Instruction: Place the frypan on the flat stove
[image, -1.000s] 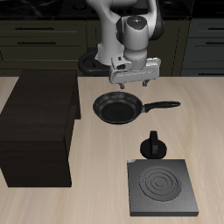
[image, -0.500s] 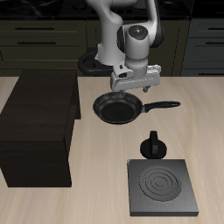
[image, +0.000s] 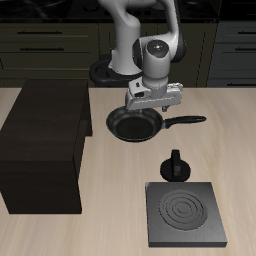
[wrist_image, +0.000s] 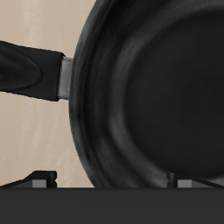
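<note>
Pan (image: 133, 123) lies flat, handle (image: 186, 121) running sideways along the surface; tool (image: 153, 107), open, has dropped closer over it.

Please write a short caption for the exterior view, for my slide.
Gripper hovers above the frypan; the flat stove waits nearer the table's front edge.
</note>
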